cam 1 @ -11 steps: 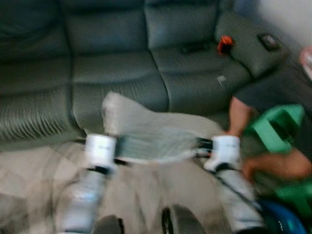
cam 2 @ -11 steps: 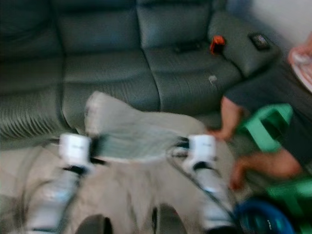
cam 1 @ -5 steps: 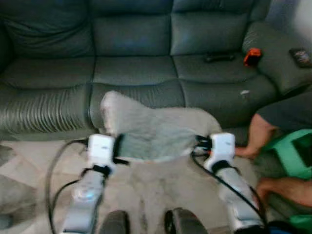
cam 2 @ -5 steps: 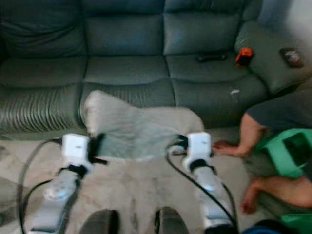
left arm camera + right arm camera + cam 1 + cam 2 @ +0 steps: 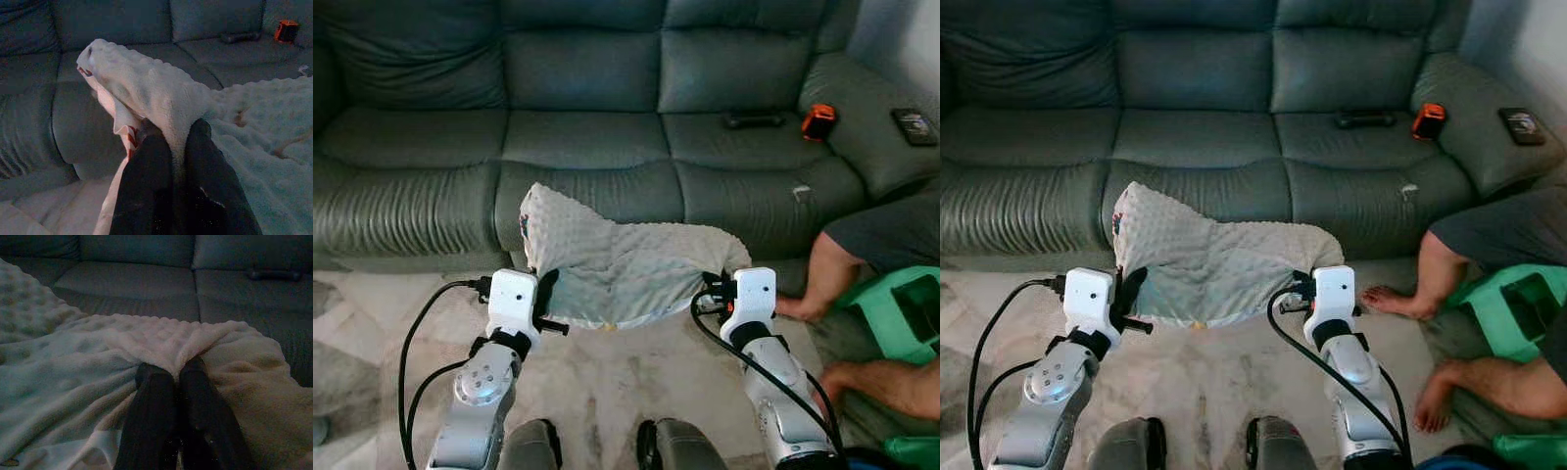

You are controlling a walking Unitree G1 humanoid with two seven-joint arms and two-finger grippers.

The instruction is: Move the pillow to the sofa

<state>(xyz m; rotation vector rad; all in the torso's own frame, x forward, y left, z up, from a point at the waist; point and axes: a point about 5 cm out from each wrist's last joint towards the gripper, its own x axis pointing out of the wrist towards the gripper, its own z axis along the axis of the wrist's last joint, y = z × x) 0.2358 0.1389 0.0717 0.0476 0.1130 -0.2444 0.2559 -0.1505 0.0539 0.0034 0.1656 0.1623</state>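
**Both claws pinched on the pillow, in front of the sofa**

My left gripper (image 5: 171,147) has its two black fingers drawn narrow, a fold of the bumpy cream pillow (image 5: 626,264) squeezed between them. My right gripper (image 5: 173,377) is closed the same way on the pillow's opposite edge, fabric bunched up between its fingertips. The pillow hangs slack between my two claws, held off the pale marble floor, one corner standing up above my left claw.

Just beyond the claws is the dark grey sofa (image 5: 587,137), its seat front right behind the pillow; the pillow is not on the cushions. Far past my right claw a black remote (image 5: 752,120) and an orange object (image 5: 819,121) lie on the seat, and a dark phone-like thing (image 5: 912,125) rests on the armrest.

My left wrist view shows a red-striped tag or lining under the pillow's edge, which the head views barely catch. The head views add a person's leg (image 5: 1435,279) and a green stool (image 5: 1518,308) off to my right.
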